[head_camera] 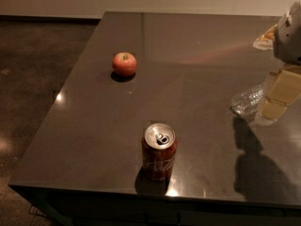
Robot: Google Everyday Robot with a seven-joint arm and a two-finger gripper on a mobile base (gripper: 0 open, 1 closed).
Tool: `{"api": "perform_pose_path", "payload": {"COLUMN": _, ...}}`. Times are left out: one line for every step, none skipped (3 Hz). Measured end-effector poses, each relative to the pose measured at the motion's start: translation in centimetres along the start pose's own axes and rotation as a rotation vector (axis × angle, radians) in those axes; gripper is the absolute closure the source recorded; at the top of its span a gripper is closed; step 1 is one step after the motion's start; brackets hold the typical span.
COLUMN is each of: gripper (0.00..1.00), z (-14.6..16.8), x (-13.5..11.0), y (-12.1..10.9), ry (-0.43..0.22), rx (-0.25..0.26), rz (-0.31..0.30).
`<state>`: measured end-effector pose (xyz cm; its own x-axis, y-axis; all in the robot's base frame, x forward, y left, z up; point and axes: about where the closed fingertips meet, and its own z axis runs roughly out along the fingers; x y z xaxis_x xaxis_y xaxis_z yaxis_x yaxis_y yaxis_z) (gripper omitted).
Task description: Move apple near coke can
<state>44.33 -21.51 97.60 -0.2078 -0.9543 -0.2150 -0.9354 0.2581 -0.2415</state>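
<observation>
The apple (124, 63), small and red-pink with a yellowish patch at the stem, sits on the dark table (197, 55) towards the far left. The coke can (159, 152), red with a silver top and pull tab, stands upright near the front edge, well apart from the apple. My gripper (276, 98), cream-coloured, hangs above the table at the right edge of the view, far from both the apple and the can. It holds nothing that I can see.
A clear plastic water bottle (245, 100) lies on its side just left of the gripper. The pale thing at the far right is my gripper's other finger. The table's left and front edges drop to a dark floor (33, 79).
</observation>
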Motion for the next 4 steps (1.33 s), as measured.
{"api": "perform_pose_path", "payload": {"gripper": 0.00, "z": 1.6, "x": -1.7, "y": -1.2, "ry": -0.028, "rx": -0.011, "rz": -0.007}}
{"api": "perform_pose_path", "payload": {"gripper": 0.00, "z": 3.7, "x": -4.4, "y": -2.7, "ry": -0.076, "rx": -0.015, "rz": -0.019}}
{"api": "perform_pose_path", "payload": {"gripper": 0.00, "z": 5.8, "x": -7.2, "y": -4.1, "ry": -0.116, "rx": -0.004, "rz": -0.011}}
{"api": "perform_pose_path", "payload": {"gripper": 0.00, "z": 8.7, "x": -10.4, "y": -6.7, "ry": -0.146, "rx": 0.015, "rz": 0.041}}
